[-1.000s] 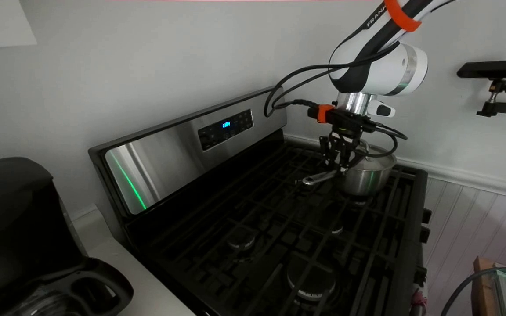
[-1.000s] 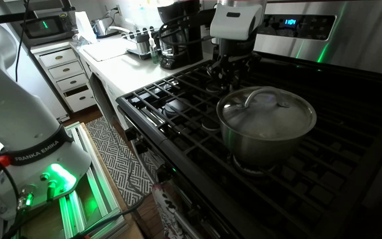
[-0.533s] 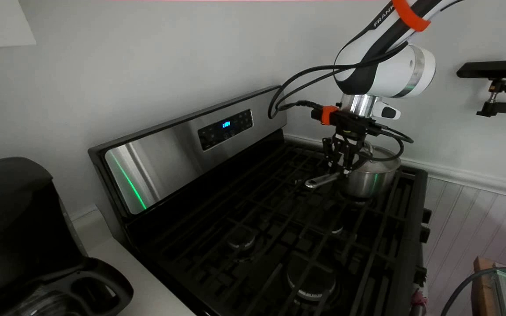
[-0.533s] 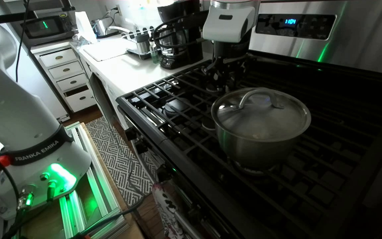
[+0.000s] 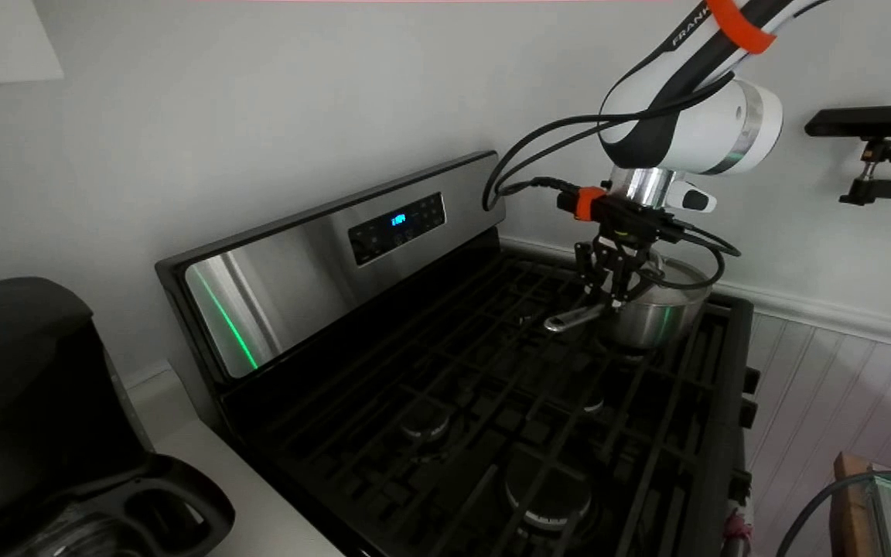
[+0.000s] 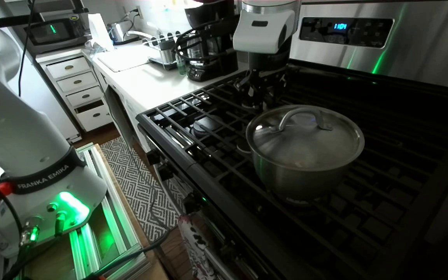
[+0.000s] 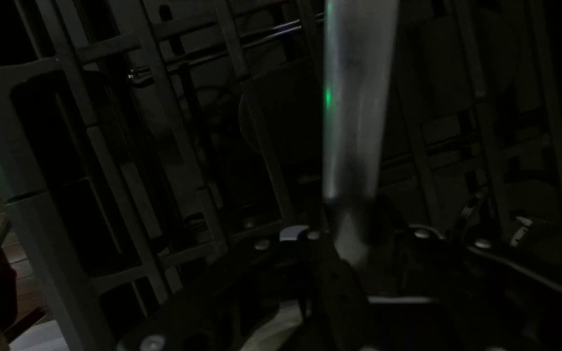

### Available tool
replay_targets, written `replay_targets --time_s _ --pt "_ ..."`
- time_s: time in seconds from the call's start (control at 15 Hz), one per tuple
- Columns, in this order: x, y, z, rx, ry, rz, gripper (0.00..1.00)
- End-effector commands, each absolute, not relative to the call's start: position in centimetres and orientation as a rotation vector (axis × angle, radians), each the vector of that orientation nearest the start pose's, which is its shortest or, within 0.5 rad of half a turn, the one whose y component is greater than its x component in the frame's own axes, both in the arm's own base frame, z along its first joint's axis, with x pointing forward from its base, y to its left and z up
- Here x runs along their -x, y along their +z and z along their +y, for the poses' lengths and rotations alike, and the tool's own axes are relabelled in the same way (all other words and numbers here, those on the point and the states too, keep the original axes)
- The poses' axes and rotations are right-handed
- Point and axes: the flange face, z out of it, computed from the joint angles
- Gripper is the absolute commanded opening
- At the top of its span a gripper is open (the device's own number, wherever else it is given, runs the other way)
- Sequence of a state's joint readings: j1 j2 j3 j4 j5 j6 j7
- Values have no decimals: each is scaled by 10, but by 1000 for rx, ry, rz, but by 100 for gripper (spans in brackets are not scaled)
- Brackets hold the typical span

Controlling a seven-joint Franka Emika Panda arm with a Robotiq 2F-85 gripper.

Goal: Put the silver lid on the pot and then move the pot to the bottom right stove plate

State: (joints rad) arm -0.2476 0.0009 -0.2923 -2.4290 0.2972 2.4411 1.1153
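Pot [image 6: 300,184], one lid [image 6: 305,142] on, one handle [image 7: 359,102] in one end effector [image 5: 605,298]

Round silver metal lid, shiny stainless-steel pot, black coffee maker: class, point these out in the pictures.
Round silver metal lid [image 6: 305,140], in an exterior view: on its top surface.
Shiny stainless-steel pot [image 6: 300,182], in an exterior view: on its outer side wall.
Black coffee maker [image 5: 32,398], in an exterior view: on its main body.

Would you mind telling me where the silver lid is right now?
In an exterior view, the silver lid sits on top of the pot, right of the picture's centre and below the blue clock display.
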Motion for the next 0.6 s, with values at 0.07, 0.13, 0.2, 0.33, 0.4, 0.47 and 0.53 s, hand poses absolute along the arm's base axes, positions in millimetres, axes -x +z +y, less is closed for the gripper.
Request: replay_targets --time_s 0.07,0.13,0.2,0.33,0.4,0.47,0.53 --pt "-397 313 -252 1705 60 2379 7" --pt "-396 313 -252 1697 66 2386 7" --pt "-395 312 -253 1696 78 2384 7" --pt "-394 312 -254 1689 87 2389 7" --pt "-393 312 -254 1686 89 2390 7" --pt "-394 313 -254 1686 87 2391 7" --pt "-394 313 -254 1690 89 2387 7"
